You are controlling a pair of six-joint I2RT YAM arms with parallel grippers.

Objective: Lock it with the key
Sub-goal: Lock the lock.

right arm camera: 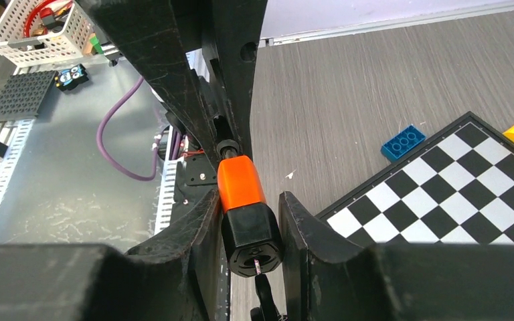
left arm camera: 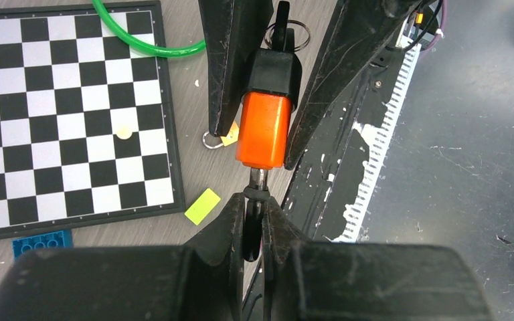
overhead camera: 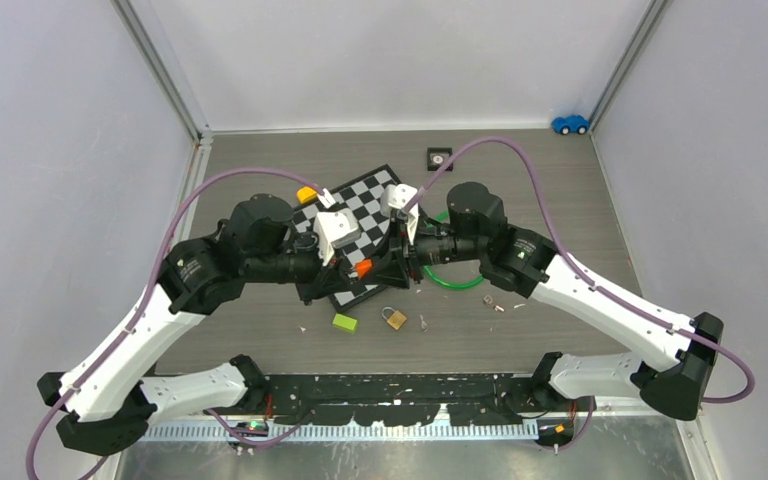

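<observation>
1. A grey table (overhead camera: pixel 560 200) between plain pale walls; the arms meet over the near part of a chessboard (left arm camera: pixel 60 114).
2. The orange-and-black lock (left arm camera: pixel 264 127) is held in the air between them. The right gripper (right arm camera: pixel 251 196) has its jaws partly open, clamped on the black cap. The left gripper (left arm camera: pixel 254 200) has its jaws almost closed on a dark tab (left arm camera: pixel 252 231) that a metal stem joins to the orange end.
3. What we take for the key (left arm camera: pixel 282 20), black-headed with a ring, sticks out of the cap.
4. Our worry: neither gripper holds that key, so turning it means regrasping. Releasing one side could drop the lock, and opposed twisting could bend the stem.
</observation>
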